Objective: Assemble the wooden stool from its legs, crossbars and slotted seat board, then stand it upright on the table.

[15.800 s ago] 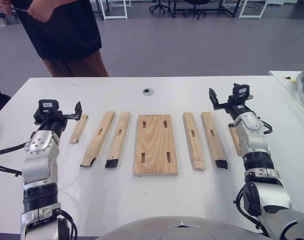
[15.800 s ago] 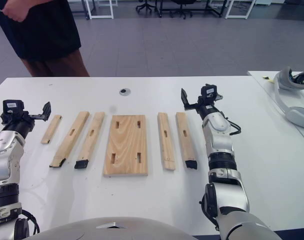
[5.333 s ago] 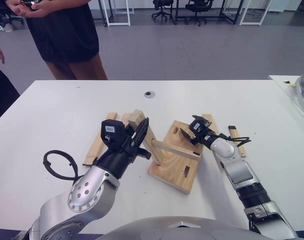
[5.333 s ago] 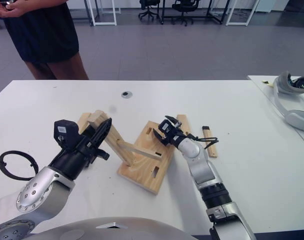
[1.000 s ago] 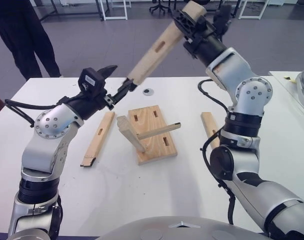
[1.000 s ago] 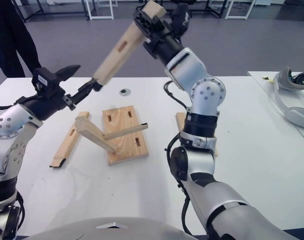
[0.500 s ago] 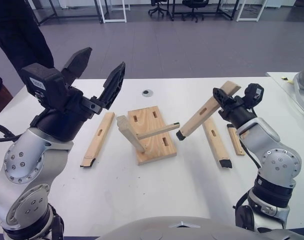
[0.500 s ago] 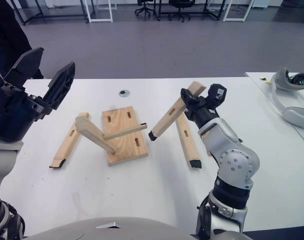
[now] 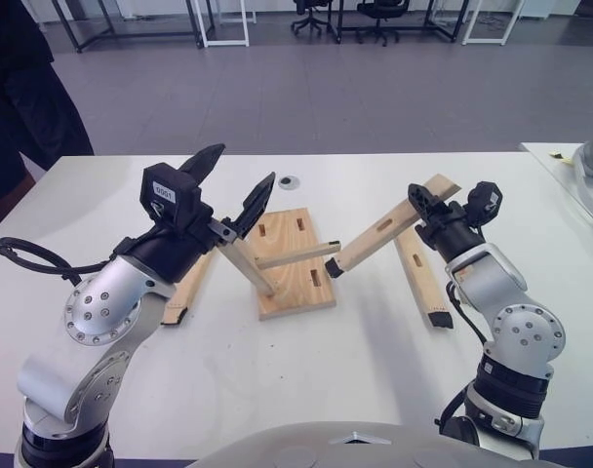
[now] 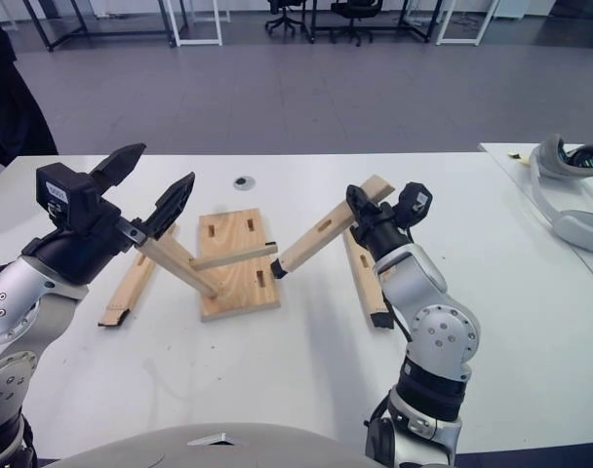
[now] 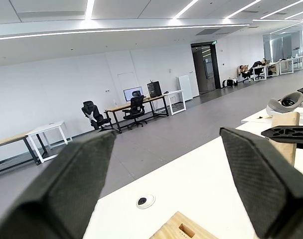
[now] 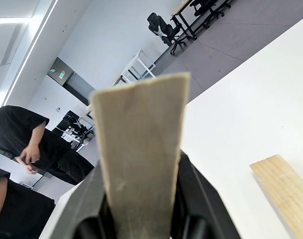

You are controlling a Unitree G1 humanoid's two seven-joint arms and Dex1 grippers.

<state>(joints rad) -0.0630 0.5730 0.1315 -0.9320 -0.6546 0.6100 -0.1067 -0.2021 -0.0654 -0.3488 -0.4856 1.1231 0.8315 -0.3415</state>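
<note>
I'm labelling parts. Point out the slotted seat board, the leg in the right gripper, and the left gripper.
slotted seat board (image 9: 284,231), left eye view, bare wood between its far slots
held leg (image 9: 370,237), left eye view, middle of its length
left gripper (image 9: 244,164), left eye view, midway between its open fingertips

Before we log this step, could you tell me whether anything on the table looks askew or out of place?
Yes. The seat board lies skewed to the table edge, and a leg with a crossbar stuck in it leans over the board instead of standing straight. The right tool holds another leg slanted in mid-air.
</note>
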